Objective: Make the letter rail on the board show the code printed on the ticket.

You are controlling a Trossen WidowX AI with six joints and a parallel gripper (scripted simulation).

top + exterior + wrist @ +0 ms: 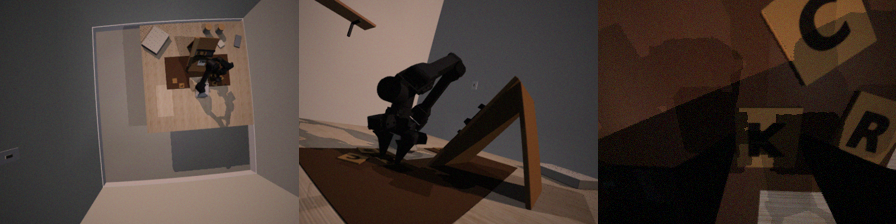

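My gripper (pixel 216 78) (pixel 389 159) (pixel 769 139) is open, low over the brown mat, with its fingers on either side of the K tile (pixel 790 127). The gap beside the tile is very narrow. The C tile (pixel 813 62) lies turned beyond it, and the R tile (pixel 870 102) lies just right of the right finger. Two more tiles, a plain-looking one (pixel 174 80) and a marked one (pixel 181 85), lie at the mat's left. The sloped board (pixel 208 43) (pixel 486 124) carries a dark rail (pixel 205 52) with brownish pieces. A pale card (pixel 201 63) is unreadable.
The brown mat (pixel 176 66) (pixel 364 192) lies under the board and tiles. A pale box (pixel 156 40) stands at the back left. Two orange-topped cylinders (pixel 208 26) (pixel 220 28), a small white block (pixel 221 43) and a grey slab (pixel 238 41) are at the back right.
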